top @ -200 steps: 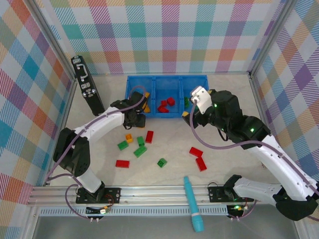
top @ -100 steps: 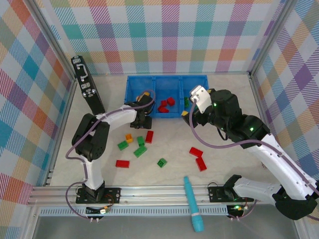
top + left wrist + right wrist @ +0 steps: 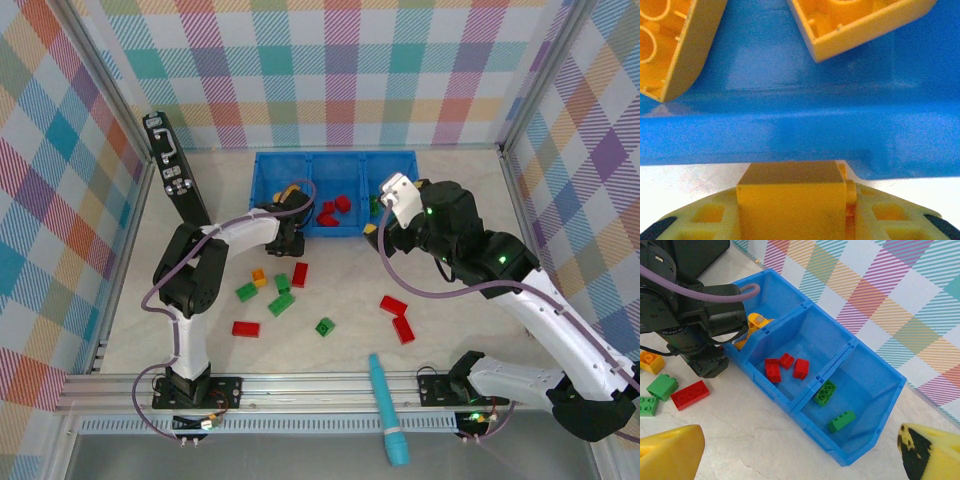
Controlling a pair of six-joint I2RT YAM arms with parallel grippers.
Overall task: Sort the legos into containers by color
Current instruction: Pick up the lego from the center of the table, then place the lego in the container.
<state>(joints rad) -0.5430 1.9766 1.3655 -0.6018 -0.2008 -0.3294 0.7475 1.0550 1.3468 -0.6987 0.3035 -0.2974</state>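
Tabletop (image 3: 340,285): pale; its scatter of red, green and orange-yellow studded plastic bricks (image 3: 245,328) has not shifted, so plenty remain to sort.
Blue plastic tray (image 3: 335,155): long, low, with three square compartments; yellow bricks lie in the left one, red in the middle, green in the right.
Left arm (image 3: 200,265): my elbow has folded in over the last second, bringing the wrist up to the left compartment's front wall.
Right fingers (image 3: 670,450): spread wide as before, hovering by the tray's right end.
Left fingers (image 3: 705,217): just drawn together, clamped on one orange-yellow brick (image 3: 790,200) just short of that wall. I judge it needs lifting over, then dropping.
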